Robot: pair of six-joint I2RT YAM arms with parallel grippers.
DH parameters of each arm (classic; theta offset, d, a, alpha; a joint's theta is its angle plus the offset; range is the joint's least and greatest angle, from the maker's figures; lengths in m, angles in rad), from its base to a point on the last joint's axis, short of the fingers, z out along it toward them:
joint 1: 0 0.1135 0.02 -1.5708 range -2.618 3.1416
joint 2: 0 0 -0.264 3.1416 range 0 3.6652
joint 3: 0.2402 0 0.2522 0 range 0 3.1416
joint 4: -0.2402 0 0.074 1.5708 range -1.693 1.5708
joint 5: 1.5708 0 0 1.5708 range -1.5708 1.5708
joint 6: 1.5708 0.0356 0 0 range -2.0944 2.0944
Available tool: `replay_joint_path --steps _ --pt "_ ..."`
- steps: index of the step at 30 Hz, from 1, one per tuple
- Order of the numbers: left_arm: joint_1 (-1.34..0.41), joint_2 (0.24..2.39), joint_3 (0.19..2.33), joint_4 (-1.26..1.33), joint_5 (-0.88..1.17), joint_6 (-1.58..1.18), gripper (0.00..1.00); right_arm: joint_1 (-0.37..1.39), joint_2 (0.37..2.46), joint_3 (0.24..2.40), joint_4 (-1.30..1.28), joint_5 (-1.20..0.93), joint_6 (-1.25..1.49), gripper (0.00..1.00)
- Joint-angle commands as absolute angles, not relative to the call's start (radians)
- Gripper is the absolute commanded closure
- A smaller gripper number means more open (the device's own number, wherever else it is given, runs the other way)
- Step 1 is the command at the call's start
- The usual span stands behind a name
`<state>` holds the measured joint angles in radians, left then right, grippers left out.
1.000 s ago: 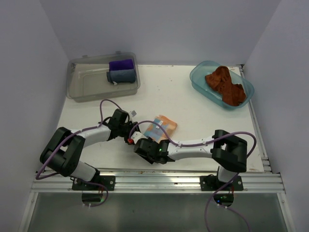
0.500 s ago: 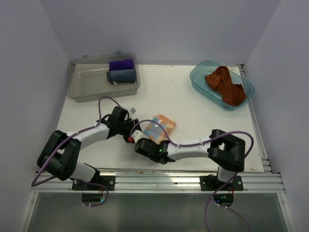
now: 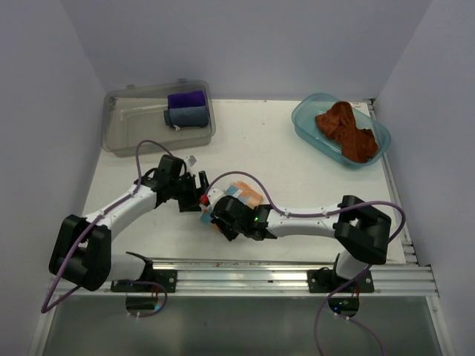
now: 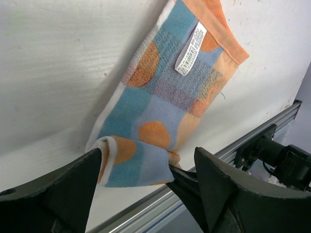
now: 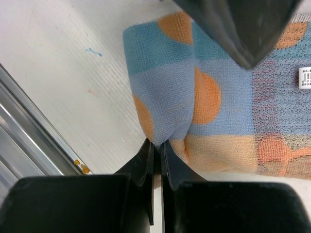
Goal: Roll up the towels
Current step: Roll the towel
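White table (image 3: pixel 297 178), patterned towel (image 4: pixel 160 107), label (image 4: pixel 191 48) print unreadable

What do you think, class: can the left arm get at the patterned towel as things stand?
Probably yes: the left gripper stands open right at the patterned towel, its curled end between the fingers. The right gripper pinches that same end, so room looks tight.
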<state>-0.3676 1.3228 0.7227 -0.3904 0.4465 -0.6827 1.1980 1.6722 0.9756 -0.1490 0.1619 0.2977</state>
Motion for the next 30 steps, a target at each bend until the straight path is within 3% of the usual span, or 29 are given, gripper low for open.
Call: replay_joint_path --steps 1,14,30 --pt "-0.333 1.270 0.735 -0.403 0.477 -0.655 0.20 1.169 1.667 0.962 -0.184 0.058 0.357 1.00" --pt "-0.269 1.164 0.707 -0.433 0.442 -0.666 0.25 1.126 1.730 0.976 -0.175 -0.075 0.420 1.00" --pt "-0.265 1.003 0.471 -0.411 0.494 -0.715 0.20 0.922 1.821 1.026 -0.179 -0.528 0.603 1.00"
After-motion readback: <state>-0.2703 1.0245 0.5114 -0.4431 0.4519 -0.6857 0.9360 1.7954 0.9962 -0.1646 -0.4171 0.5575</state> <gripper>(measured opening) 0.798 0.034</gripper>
